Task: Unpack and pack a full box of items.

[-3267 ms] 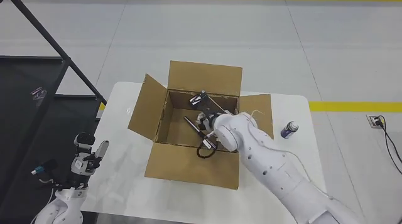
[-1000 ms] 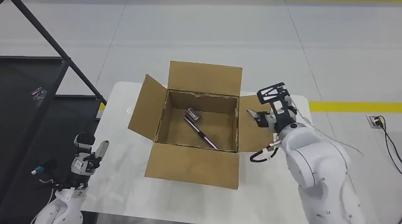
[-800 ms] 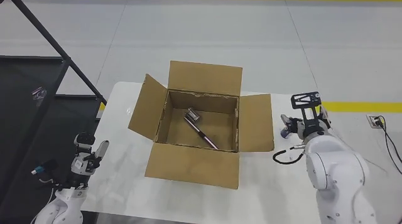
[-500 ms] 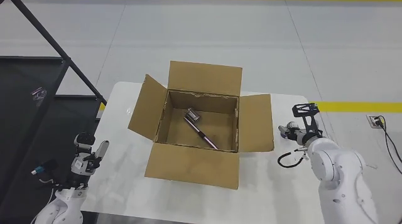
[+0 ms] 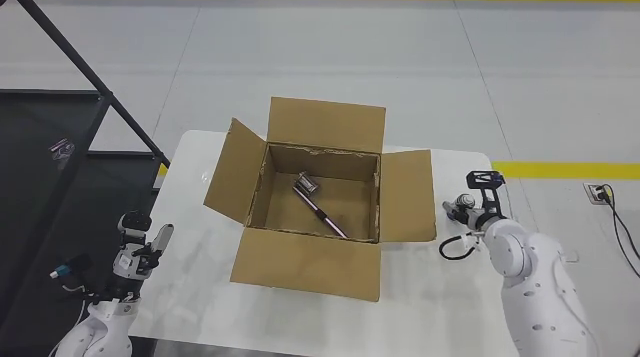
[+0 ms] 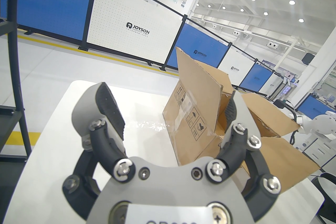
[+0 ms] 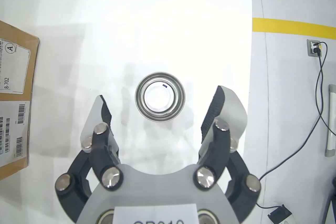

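An open brown cardboard box [image 5: 305, 257] sits in the middle of the white table [image 5: 200, 277], with a long dark rod and a separate silver item [image 5: 318, 202] lying inside. Right of the box stands a small round silver can [image 7: 160, 100] — the right gripper [image 7: 160, 96] points nearly level at it, fingers wide apart, not touching. The left gripper [image 6: 168, 93] is at the near left — fingers apart too.

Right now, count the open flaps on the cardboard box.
4: back flap stands upright; left flap leans outward; right flap spreads toward the can; front flap folds out toward the robot. None look hidden.
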